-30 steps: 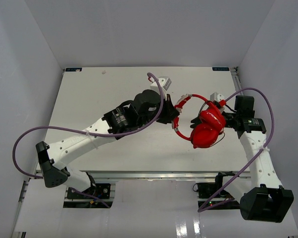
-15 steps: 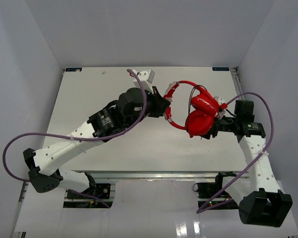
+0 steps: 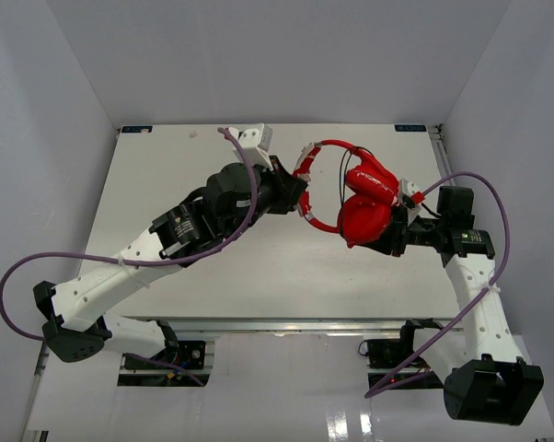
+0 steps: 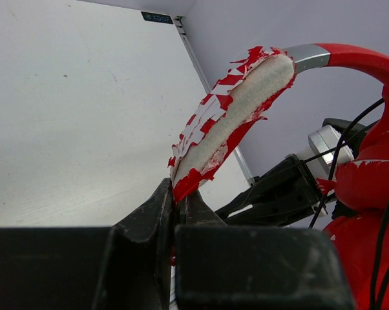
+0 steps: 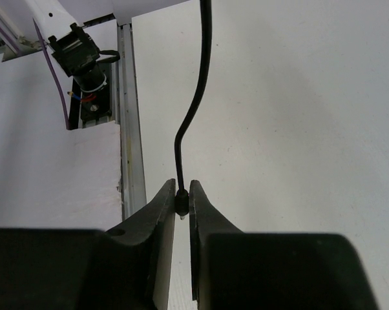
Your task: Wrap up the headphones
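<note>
On my left, the left gripper [image 4: 178, 194] is clamped on the headphones [image 3: 362, 204]. Its two matte black fingers are pressed together on the lower tip of the headband [image 4: 236, 110], with nothing visible between them except the pinched red edge. From there the band rises up and away to the right as a flat, curved strip. Its red skin has cracked into flakes and peeled away, showing pale, fuzzy padding down the middle. Higher up it joins a short brushed-metal piece and then a smooth, glossy red arc.

In the overhead view the band makes an open hoop over the far right-centre of the white matte table [image 3: 157, 175], just beside the left fingertips. The two rounded, shiny red cups [image 3: 364, 219] are bunched together at the hoop's right end, up against the nose of the right arm. They are held clear of the tabletop.

On my right, the right gripper [image 5: 182, 195] has its dark, wedge-shaped fingers closed on the thin black cable [image 5: 199, 90], nipping it near its end. The cable is round and smooth. It bends once above the fingertips and then runs straight out of the top of the view, over the table and beside an aluminium rail [image 5: 131, 129].
</note>
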Robot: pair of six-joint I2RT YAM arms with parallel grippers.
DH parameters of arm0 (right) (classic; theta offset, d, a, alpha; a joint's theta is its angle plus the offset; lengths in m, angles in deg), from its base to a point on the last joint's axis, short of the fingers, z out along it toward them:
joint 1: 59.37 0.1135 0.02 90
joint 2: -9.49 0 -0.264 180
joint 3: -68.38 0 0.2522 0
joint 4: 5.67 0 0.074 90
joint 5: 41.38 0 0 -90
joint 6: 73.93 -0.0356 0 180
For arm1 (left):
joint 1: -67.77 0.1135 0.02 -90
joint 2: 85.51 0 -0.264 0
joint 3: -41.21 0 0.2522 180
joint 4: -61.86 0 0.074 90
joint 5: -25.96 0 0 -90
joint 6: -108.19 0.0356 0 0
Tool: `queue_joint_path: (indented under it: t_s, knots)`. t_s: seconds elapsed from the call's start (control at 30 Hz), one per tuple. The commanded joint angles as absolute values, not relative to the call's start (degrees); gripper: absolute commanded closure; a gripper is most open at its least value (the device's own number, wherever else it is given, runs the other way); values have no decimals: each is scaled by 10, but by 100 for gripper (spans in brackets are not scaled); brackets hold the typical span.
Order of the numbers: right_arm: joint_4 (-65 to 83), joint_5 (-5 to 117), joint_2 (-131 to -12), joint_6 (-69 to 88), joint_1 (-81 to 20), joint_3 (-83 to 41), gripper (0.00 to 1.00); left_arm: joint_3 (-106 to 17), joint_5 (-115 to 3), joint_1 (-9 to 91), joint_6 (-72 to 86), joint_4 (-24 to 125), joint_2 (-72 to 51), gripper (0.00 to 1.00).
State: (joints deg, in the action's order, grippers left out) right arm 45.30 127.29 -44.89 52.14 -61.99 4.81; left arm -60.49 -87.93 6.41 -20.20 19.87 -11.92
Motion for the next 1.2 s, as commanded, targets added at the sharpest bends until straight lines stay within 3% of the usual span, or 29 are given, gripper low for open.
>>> queue_joint_path:
  t_s: [0.0, 0.27, 0.47, 0.9, 1.17]
  knots:
    - [447, 1287, -428, 519, -623, 43, 90, -616, -906, 63, -230, 242, -154, 100]
    - [445, 1219, -366, 494, -622, 38, 92, -576, -988, 63, -299, 274, -141, 100]
    - [537, 1123, -336, 577, -611, 14, 92, -577, -1037, 66, -315, 306, -113, 100]
    - [613, 950, -348, 633, -574, -12, 92, -636, -1031, 71, -347, 266, 44, 100]
    - [544, 901, -331, 571, -571, 44, 92, -635, -1007, 81, -381, 224, 121, 100]
